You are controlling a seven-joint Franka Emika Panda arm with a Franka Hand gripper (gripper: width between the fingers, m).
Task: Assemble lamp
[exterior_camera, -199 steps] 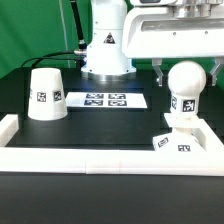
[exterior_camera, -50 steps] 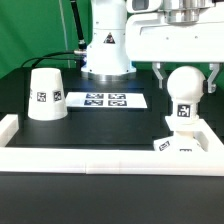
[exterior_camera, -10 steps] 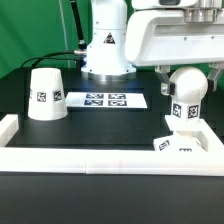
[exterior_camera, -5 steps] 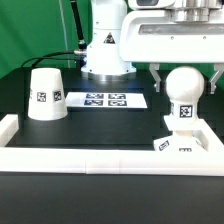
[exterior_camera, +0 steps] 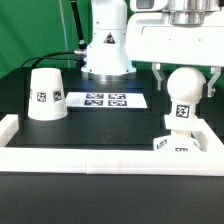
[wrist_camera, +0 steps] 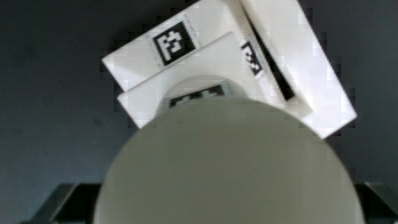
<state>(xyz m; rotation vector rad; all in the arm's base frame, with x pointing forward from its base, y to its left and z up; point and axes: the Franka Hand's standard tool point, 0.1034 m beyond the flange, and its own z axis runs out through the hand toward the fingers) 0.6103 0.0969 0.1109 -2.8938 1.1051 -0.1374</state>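
Observation:
The white round-topped bulb (exterior_camera: 186, 85) stands upright on the flat square base (exterior_camera: 185, 143) at the exterior view's right. My gripper (exterior_camera: 187, 88) is closed on the bulb. Its dark fingers (exterior_camera: 160, 80) straddle the bulb's round head and press against it on each side. In the wrist view the bulb (wrist_camera: 222, 165) fills the frame, with the tagged base (wrist_camera: 214, 50) below it and a dark finger (wrist_camera: 71, 200) at the edge. The truncated-cone shade (exterior_camera: 45, 93) stands wide end down at the exterior view's left, far from the gripper.
The marker board (exterior_camera: 105, 100) lies flat in the middle of the black table. The arm's white pedestal (exterior_camera: 105, 50) stands behind it. A white raised rail (exterior_camera: 100, 158) runs along the front and up both sides, and the base rests against it.
A second ago the fingers sat tight against the bulb's head. They have since stayed as they were and still grip it. The bulb, base and shade stay in place.

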